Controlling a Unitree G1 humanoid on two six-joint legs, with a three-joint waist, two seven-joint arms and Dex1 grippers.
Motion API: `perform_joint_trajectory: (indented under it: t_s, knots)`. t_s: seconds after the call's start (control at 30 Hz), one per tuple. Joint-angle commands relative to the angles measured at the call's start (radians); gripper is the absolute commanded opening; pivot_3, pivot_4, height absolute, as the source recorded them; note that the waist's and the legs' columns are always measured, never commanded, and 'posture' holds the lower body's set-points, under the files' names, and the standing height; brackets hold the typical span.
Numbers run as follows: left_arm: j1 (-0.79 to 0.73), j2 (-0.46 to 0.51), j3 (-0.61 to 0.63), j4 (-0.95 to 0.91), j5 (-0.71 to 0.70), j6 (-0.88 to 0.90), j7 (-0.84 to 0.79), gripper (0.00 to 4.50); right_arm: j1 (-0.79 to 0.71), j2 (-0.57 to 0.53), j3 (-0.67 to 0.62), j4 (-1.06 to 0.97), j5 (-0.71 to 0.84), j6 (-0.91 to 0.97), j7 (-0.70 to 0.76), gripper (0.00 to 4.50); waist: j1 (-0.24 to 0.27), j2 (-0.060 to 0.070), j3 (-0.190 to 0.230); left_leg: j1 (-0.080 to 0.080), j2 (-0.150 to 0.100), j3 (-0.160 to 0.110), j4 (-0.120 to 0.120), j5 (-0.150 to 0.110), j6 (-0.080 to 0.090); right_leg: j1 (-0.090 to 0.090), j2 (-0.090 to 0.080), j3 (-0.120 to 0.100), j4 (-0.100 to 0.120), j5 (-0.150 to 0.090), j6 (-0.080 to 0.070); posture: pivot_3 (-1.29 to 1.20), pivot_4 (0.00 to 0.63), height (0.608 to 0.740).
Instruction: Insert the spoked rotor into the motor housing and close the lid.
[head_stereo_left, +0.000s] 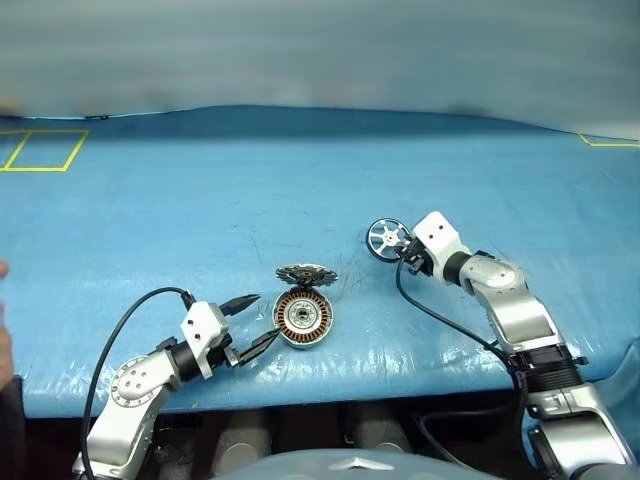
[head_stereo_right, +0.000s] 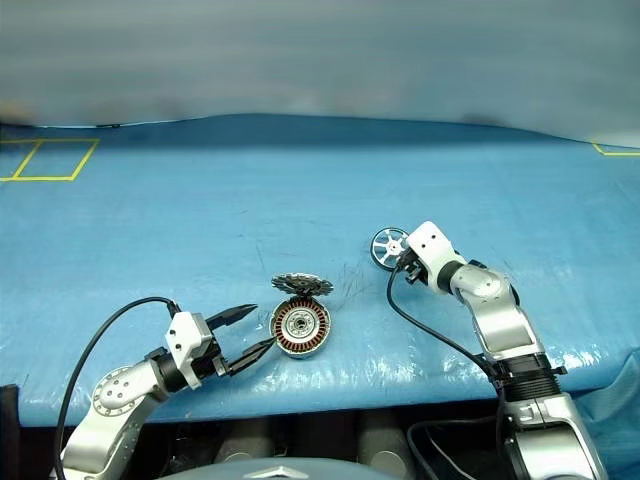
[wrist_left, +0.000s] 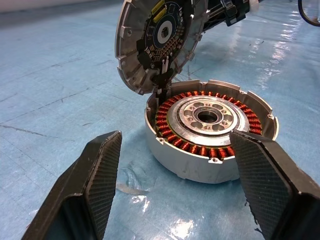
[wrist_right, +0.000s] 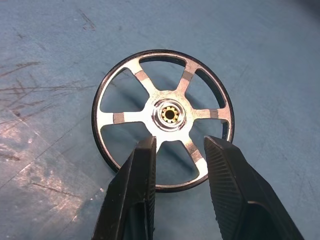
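I have the right gripper (wrist_right: 175, 150) at the rotor (wrist_right: 163, 119), fingers set either side of a spoke but not visibly pinching; it lies flat on the blue table (head_stereo_left: 200, 200), right of and farther than the housing (head_stereo_left: 303, 319). That sits empty, its lid (head_stereo_left: 306, 274) raised. My left gripper (head_stereo_left: 252, 320) waits spread just left of it. Insertion and closing both remain.
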Motion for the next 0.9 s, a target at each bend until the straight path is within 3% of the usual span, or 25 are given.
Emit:
perform_joint_trajectory:
  t_s: [0.03,0.27,0.57,0.9]
  knots:
    - [-0.003,0.004,-0.002,-0.041,0.000,-0.001,0.000,3.69,-0.031,-0.012,0.018,0.035,-0.035,-0.036,0.007,1.57,-0.001,0.000,0.000,0.000,0.000,0.000,0.000,0.000,0.000,0.000,0.000,0.000,0.000,0.000,0.000,0.00,0.150,0.740]
    - [-0.001,-0.001,-0.003,-0.027,0.003,-0.009,0.000,3.69,-0.053,0.002,0.040,0.070,-0.065,-0.048,0.012,1.57,-0.002,0.000,0.000,0.002,0.000,0.000,0.000,0.000,0.000,0.002,0.000,0.000,0.000,-0.001,0.001,0.00,0.150,0.740]
    - [0.002,-0.008,0.000,-0.010,0.007,-0.021,0.002,3.69,0.000,0.016,0.015,-0.062,-0.019,-0.002,0.034,1.57,0.000,0.000,0.000,0.001,0.000,0.001,0.000,0.000,0.000,0.000,0.000,0.001,0.001,0.000,0.000,0.00,0.150,0.740]
    - [-0.012,-0.009,-0.001,0.029,0.009,-0.045,-0.009,3.69,-0.009,0.069,-0.002,0.006,-0.009,0.036,-0.008,1.57,-0.001,0.000,0.000,0.002,0.000,0.001,0.001,0.000,0.000,0.000,0.000,0.001,0.002,-0.001,0.001,0.00,0.150,0.740]
